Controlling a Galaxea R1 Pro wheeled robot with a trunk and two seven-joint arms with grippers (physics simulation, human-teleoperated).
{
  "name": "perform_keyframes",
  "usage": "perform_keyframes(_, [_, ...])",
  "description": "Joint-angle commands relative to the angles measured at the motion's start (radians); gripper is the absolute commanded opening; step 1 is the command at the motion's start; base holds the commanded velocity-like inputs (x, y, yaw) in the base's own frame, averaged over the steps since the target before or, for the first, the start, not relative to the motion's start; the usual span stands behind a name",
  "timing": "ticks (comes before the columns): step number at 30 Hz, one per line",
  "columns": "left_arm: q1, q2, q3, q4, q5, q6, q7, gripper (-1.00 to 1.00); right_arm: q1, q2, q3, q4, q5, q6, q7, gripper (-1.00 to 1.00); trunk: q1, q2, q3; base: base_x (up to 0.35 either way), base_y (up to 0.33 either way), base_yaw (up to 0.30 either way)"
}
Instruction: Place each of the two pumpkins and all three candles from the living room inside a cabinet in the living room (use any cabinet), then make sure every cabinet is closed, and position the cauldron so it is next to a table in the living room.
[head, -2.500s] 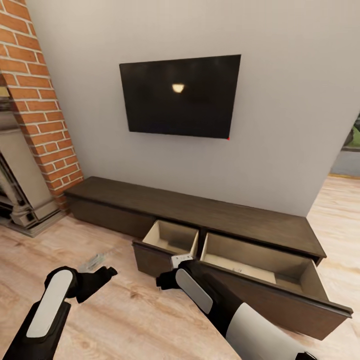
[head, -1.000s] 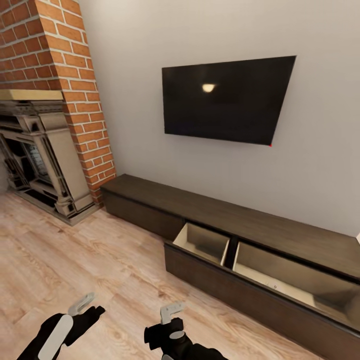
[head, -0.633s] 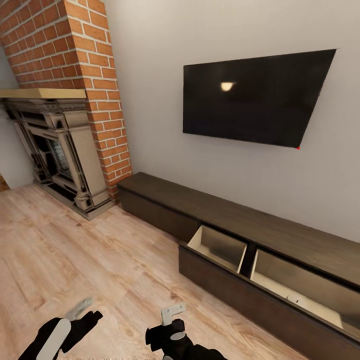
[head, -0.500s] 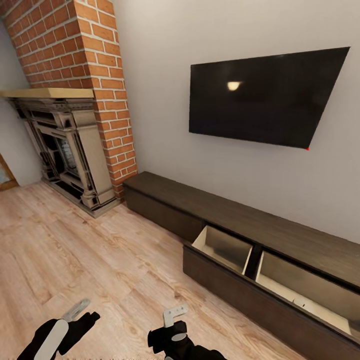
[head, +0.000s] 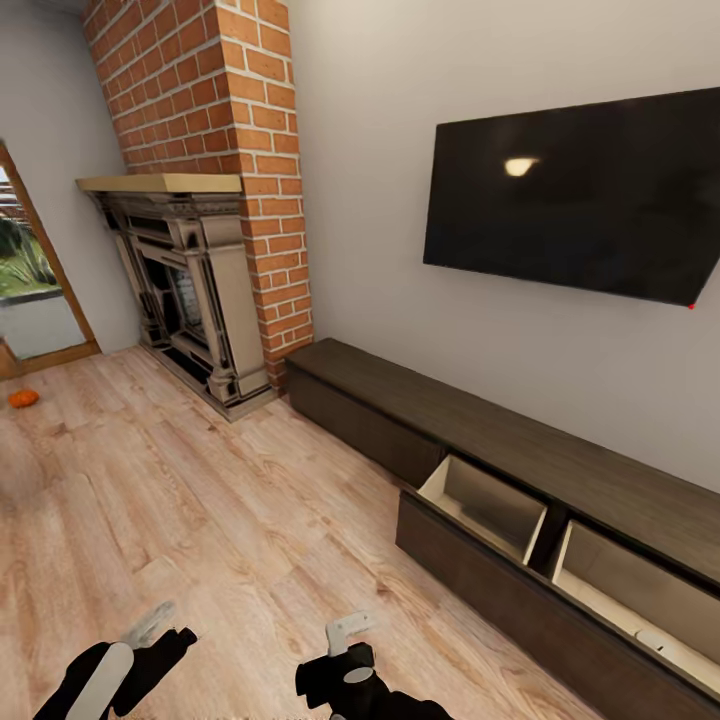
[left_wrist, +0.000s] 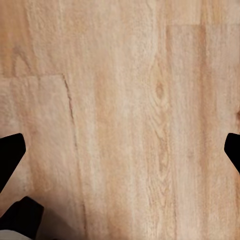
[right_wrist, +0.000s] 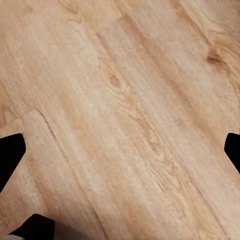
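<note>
Far ahead and to the left of both spread, empty jaws, a pumpkin (head: 23, 398) is now brought into view on the floor (head: 200, 520) by the leftward-swung camera, while the cabinet (head: 520, 470), drawers open, is left off right, suggesting the next fetch.

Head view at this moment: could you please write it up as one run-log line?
left gripper open, empty | right gripper open, empty | cabinet drawers open | pumpkin on floor by doorway

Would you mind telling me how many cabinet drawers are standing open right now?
2. The left drawer and the right drawer sit side by side, pulled out of the cabinet. The frame's edge cuts the cabinet off, so more may be hidden.
</note>
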Motion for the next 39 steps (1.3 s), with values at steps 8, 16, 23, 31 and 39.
perform_keyframes(8, [0.000,0.000,0.001,-0.001,0.010,0.004,0.004,1.00,-0.002,0.000,0.003,0.045,-0.003,0.001,0.065,1.00,-0.015,0.027,0.007,0.000,0.000,0.262])
perform_keyframes(16, [0.000,0.016,0.067,0.039,0.011,0.004,-0.004,1.00,-0.002,0.000,0.004,0.088,-0.003,-0.001,0.071,1.00,-0.046,0.083,0.028,0.000,0.000,0.262])
perform_keyframes(23, [0.000,0.022,0.085,0.041,0.012,0.005,-0.003,1.00,-0.002,0.000,0.003,0.094,-0.002,-0.003,0.071,1.00,-0.073,0.132,0.044,0.000,0.000,0.250])
perform_keyframes(31, [0.000,0.022,0.085,0.041,0.011,0.005,-0.003,1.00,-0.002,0.000,0.003,0.091,0.000,-0.006,0.072,1.00,-0.104,0.188,0.063,0.000,0.000,0.245])
perform_keyframes(39, [0.000,0.022,0.085,0.041,0.012,0.005,-0.004,1.00,-0.002,0.000,0.004,0.090,0.000,-0.007,0.072,1.00,-0.134,0.244,0.085,0.000,0.000,0.258])
